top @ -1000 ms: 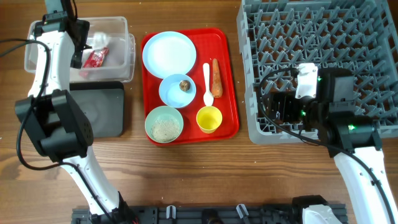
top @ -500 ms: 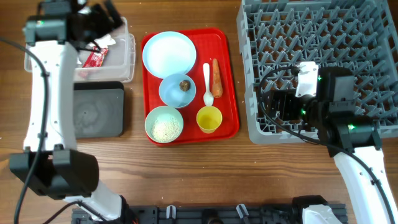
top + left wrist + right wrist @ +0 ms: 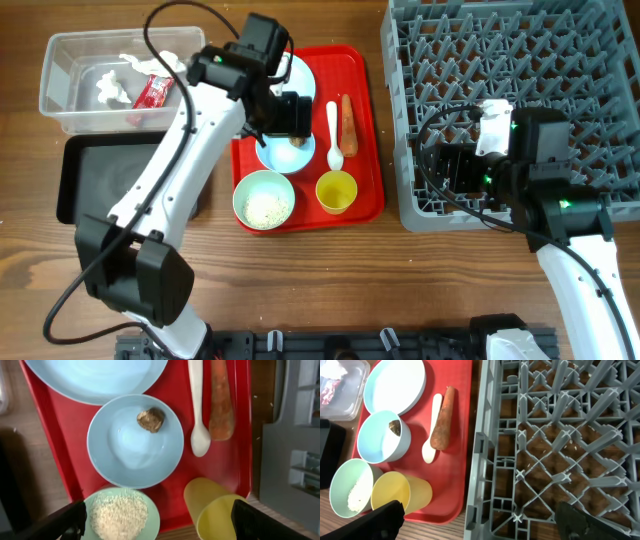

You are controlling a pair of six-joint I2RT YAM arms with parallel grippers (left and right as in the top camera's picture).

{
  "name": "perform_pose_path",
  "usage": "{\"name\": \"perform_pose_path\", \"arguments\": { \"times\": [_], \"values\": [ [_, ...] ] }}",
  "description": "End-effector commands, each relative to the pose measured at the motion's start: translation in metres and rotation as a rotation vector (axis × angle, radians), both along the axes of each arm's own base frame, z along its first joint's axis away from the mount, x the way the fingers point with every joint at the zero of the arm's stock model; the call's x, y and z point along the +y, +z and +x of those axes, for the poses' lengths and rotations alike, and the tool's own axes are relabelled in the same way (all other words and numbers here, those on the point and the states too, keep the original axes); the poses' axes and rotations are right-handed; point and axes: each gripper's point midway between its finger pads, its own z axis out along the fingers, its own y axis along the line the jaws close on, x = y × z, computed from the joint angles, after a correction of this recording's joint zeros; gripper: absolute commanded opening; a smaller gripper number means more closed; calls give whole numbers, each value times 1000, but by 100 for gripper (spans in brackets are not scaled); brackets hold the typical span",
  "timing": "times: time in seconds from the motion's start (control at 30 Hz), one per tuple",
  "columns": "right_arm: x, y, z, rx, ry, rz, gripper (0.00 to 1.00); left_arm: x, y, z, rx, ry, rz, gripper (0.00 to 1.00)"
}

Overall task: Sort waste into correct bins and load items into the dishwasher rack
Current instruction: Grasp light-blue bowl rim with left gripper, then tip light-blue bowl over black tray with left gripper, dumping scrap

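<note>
a: how do the left jaws stand?
b: spread wide, with nothing between them. in the left wrist view the two dark fingertips sit at the lower corners. the left arm stretches over the red tray, and the jaws hang above the pale blue bowl.
a: and the right jaws?
b: wide apart too, and empty. they hang over the near left edge of the grey dishwasher rack, one tip on the tray side, the other over the grid.
a: where is the waste?
b: the crumpled white tissue and the red snack wrapper lie in the clear plastic tub. the small brown lump sits in the pale blue bowl, off centre. the white rice grains cover the floor of the mint bowl. the carrot lies on the red tray just beside the white spoon, both lengthwise.
a: the other bin?
b: the shallow black tray lies on the table just in front of the tub, partly hidden by the arm.
a: the dishes?
b: all on the red tray. the large pale blue plate is at the far end, just beside the pale blue bowl. the yellow cup stands at the near right, beside the mint bowl.
</note>
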Motion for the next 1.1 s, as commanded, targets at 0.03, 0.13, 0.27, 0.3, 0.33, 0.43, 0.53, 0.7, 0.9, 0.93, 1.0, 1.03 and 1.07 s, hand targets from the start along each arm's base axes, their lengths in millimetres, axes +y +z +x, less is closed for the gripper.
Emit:
{"name": "perform_pose_path", "arguments": {
  "times": [0.03, 0.13, 0.27, 0.3, 0.33, 0.43, 0.53, 0.7, 0.9, 0.93, 1.0, 1.03, 1.07],
  "values": [
    [4, 5, 2, -2, 1, 27, 99, 0, -31, -3, 11, -39, 28, 86],
    [4, 5, 2, -2, 1, 27, 99, -12, -45, -6, -10, -152, 47, 84],
    [4, 4, 1, 3, 1, 26, 99, -33, -73, 1, -82, -201, 64, 75],
    [4, 3, 1, 6, 0, 26, 99, -37, -79, 3, -85, -203, 62, 72],
    [3, 3, 0, 9, -1, 22, 99, -39, -85, 3, -80, -207, 63, 70],
    [3, 2, -1, 17, -1, 21, 98, -47, -108, 2, -46, -222, 76, 66],
    [3, 1, -3, 23, -2, 21, 98, -50, -127, -2, -6, -235, 93, 54],
    [3, 0, -3, 24, -2, 21, 98, -50, -134, -3, 7, -231, 97, 37],
    [3, 0, -3, 24, -2, 21, 98, -47, -158, -4, 48, -226, 125, 25],
    [3, 0, -3, 24, -2, 21, 98, -48, -158, -3, 45, -225, 123, 25],
    [3, 0, -3, 24, -2, 21, 98, -48, -158, -2, 38, -220, 119, 9],
    [3, 1, -3, 24, -2, 21, 98, -48, -158, -2, 41, -206, 117, 4],
    [3, 0, -3, 24, -2, 21, 98, -49, -157, -2, 39, -203, 116, 4]
  ]
}}
